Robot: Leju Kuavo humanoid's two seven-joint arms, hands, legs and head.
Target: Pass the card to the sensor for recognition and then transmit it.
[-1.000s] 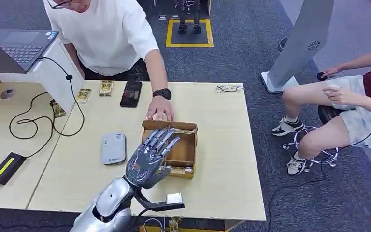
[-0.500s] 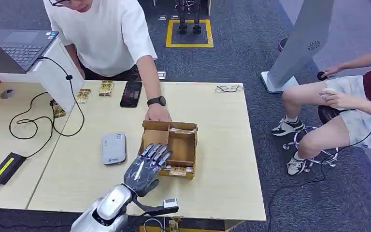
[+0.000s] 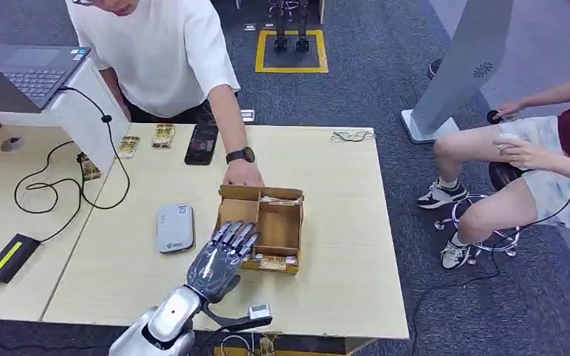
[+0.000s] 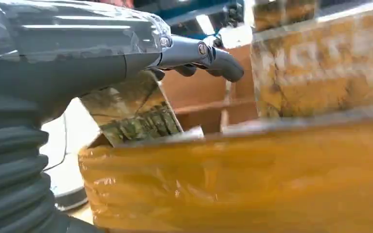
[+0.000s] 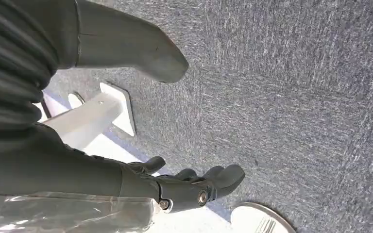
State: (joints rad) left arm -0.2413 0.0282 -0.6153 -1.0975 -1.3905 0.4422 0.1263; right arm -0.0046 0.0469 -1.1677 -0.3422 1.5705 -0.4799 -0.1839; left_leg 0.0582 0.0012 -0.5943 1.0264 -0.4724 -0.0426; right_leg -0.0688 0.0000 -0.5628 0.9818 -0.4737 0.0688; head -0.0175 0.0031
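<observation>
The glossy grey left hand (image 3: 221, 259) reaches, fingers spread and holding nothing, into the divided cardboard box (image 3: 295, 222), where a gold-patterned card (image 3: 273, 262) lies in the near compartment. It has dropped lower than a second ago. The right hand (image 5: 184, 187) hangs released over speckled carpet.

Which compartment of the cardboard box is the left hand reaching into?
The near-left compartment, the corner of the cardboard box closest to the grey card reader. The left hand has its fingers over it.
</observation>
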